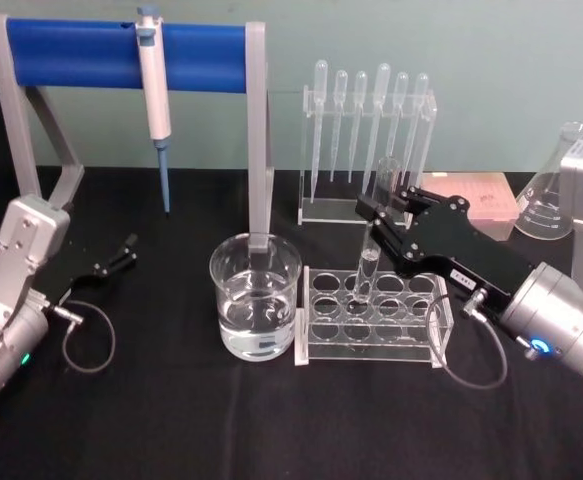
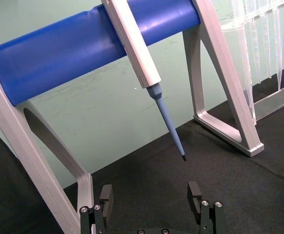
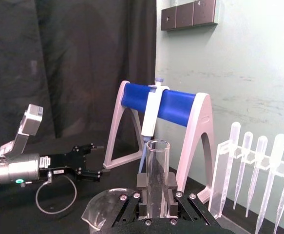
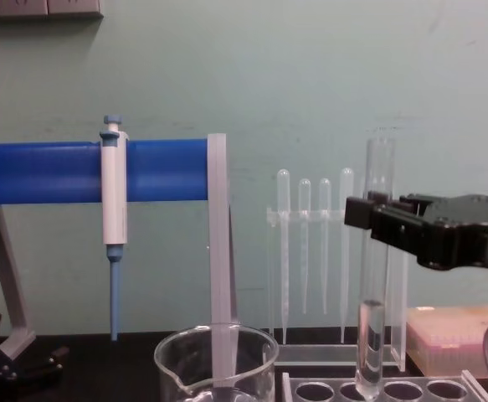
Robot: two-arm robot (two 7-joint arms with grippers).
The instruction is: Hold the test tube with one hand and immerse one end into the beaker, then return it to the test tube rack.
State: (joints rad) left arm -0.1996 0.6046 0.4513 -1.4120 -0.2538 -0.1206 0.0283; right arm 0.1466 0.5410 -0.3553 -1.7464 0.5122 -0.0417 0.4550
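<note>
Black cloth covered the table (image 1: 171, 420), where, right of centre, the black right gripper (image 1: 383, 218) clamped its jaws on the upright clear glass test tube (image 1: 369, 262) over the clear plastic rack (image 1: 316, 345), needing a vertical lowering into a hole and then release, after its dip in the water-filled glass beaker (image 1: 255, 310), while the left gripper (image 1: 127, 250) idled open at mid-left.

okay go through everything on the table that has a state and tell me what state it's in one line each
test tube: upright, clamped, bottom end at a rack hole.
right gripper: jaws shut on the tube's upper part.
left gripper: jaws open, empty, low at the table's left.
beaker: upright, partly filled with clear liquid.
pipettor: hanging on the blue stand.
</note>
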